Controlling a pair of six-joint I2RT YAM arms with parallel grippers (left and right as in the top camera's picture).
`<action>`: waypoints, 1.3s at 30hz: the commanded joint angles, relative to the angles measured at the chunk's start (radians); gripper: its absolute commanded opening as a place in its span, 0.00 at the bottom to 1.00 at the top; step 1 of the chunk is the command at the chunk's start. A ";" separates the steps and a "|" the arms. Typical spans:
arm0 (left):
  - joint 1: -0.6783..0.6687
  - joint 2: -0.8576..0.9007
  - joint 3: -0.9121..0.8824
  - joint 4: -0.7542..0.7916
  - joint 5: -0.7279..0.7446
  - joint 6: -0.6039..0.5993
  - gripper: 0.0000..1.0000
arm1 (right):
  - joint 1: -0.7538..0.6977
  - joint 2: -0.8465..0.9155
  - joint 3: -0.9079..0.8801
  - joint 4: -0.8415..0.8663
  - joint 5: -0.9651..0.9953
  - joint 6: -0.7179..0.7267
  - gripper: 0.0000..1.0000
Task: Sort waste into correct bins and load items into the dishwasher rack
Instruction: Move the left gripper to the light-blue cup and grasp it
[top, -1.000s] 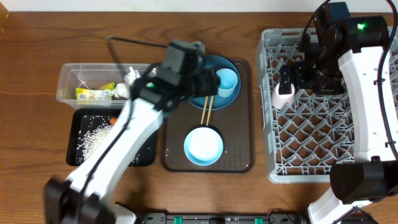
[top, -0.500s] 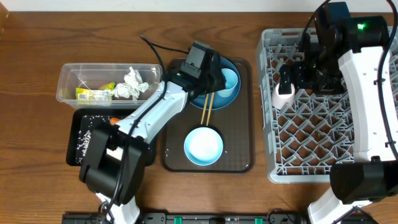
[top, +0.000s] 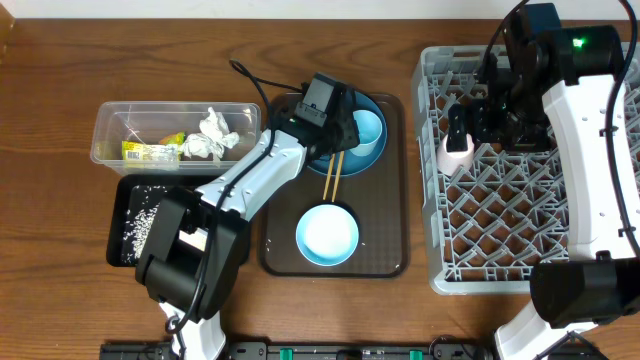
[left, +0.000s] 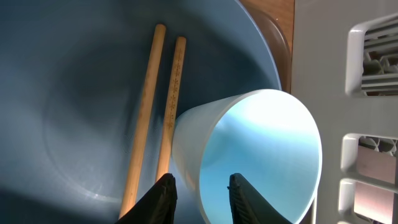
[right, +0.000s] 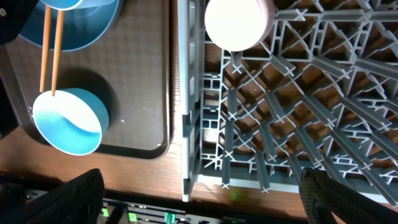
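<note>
Left gripper (left: 200, 190) narrowly parted, fingers astride near wall of light blue cup (left: 261, 149), resting on dark blue plate (left: 74, 93), mid far edge. Right gripper (right: 202, 193) spread wide, empty, over dishwasher rack (right: 186, 124) at right edge; pink cup (right: 239, 22) inside.

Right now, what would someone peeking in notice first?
Probably the big grey rack on the right, with a pink cup near its far left corner. Next, the left gripper, open, straddling the rim of a light blue cup on the dark blue plate, beside two chopsticks.
</note>
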 joint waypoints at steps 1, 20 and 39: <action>-0.004 0.022 -0.008 -0.007 -0.021 0.002 0.31 | 0.016 -0.003 0.006 0.003 -0.004 0.012 0.99; -0.007 0.024 -0.008 -0.022 -0.059 0.010 0.19 | 0.016 -0.003 0.006 0.006 -0.004 0.011 0.99; -0.025 0.024 -0.008 -0.040 -0.101 0.010 0.19 | 0.016 -0.003 0.005 0.006 -0.004 0.011 0.99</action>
